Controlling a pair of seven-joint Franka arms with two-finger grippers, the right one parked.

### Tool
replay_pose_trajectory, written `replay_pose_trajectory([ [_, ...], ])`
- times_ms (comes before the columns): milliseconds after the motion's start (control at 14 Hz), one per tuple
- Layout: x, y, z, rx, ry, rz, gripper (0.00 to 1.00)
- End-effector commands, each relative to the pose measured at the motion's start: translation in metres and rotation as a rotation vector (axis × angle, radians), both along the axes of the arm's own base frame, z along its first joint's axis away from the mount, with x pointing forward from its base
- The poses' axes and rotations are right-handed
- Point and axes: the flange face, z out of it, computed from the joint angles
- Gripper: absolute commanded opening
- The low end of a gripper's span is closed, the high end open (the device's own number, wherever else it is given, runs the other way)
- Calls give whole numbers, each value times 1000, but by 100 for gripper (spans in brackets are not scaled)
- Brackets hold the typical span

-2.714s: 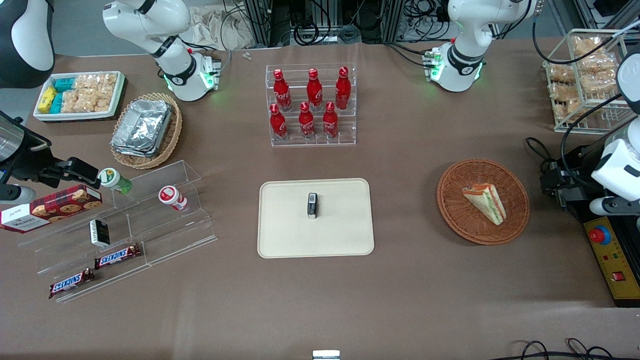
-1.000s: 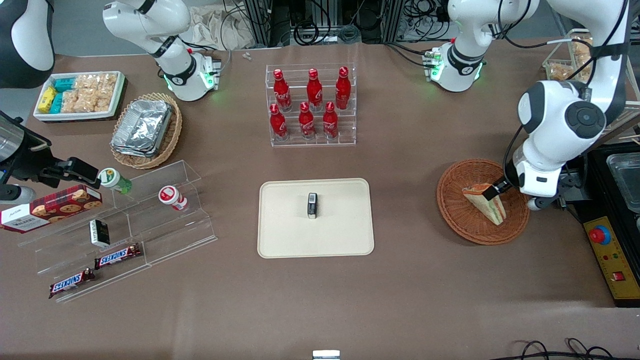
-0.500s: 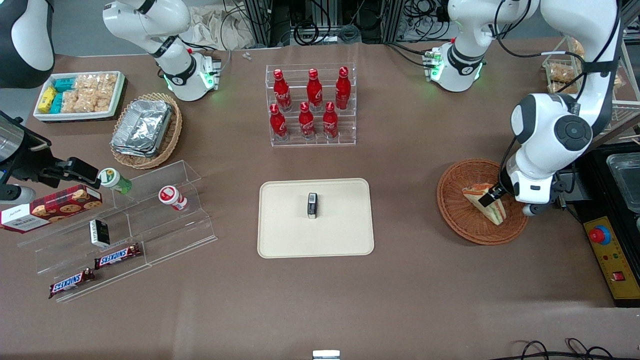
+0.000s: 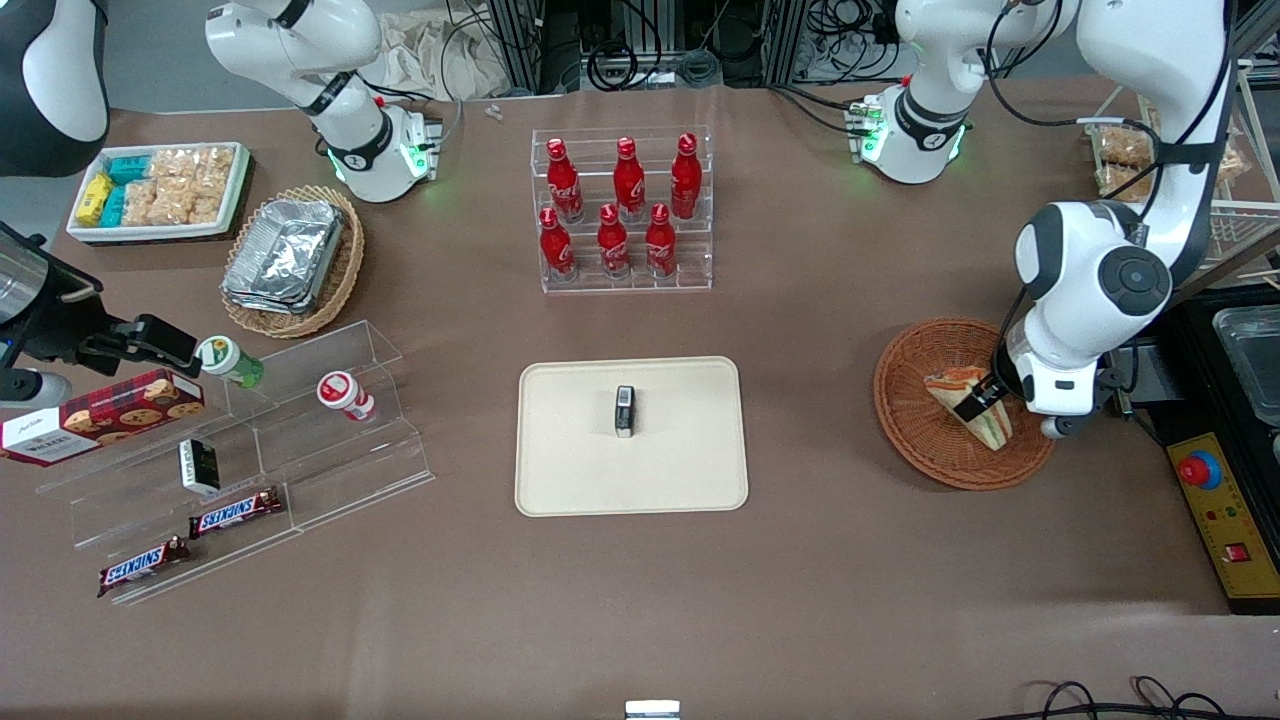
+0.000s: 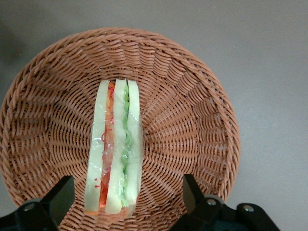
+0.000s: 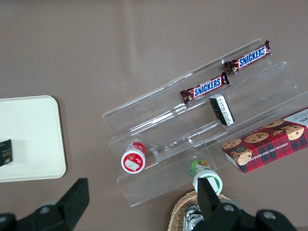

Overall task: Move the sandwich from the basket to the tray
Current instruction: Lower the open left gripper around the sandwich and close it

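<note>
From the front, the working arm's wrist covers most of the pincer (image 4: 985, 400); only one dark finger shows against the sandwich (image 4: 968, 405), and the basket (image 4: 925, 440) rim beneath the arm is hidden. In the left wrist view the sandwich's near end shows whole just above the picture's edge.

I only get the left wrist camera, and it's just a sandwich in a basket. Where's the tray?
Observer: The cream tray lies toward the parked arm's end of the table from the wicker basket.
Operator: Is stuff on it?
Observer: One small dark packet stands at its middle.
Operator: Is my gripper touching the sandwich?
Observer: The gripper hangs open above the sandwich. From the front, one finger overlaps it, but they do not touch.
</note>
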Motion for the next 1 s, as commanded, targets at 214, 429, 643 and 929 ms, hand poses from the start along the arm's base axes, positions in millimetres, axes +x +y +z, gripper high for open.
replay_pose_trajectory([
  [214, -15, 21, -23, 2, -34, 63, 100],
  [429, -16, 21, -35, 2, -32, 63, 100],
  [643, -16, 21, -43, 1, -40, 62, 51],
  [929, -16, 17, -37, -1, -48, 88, 0],
])
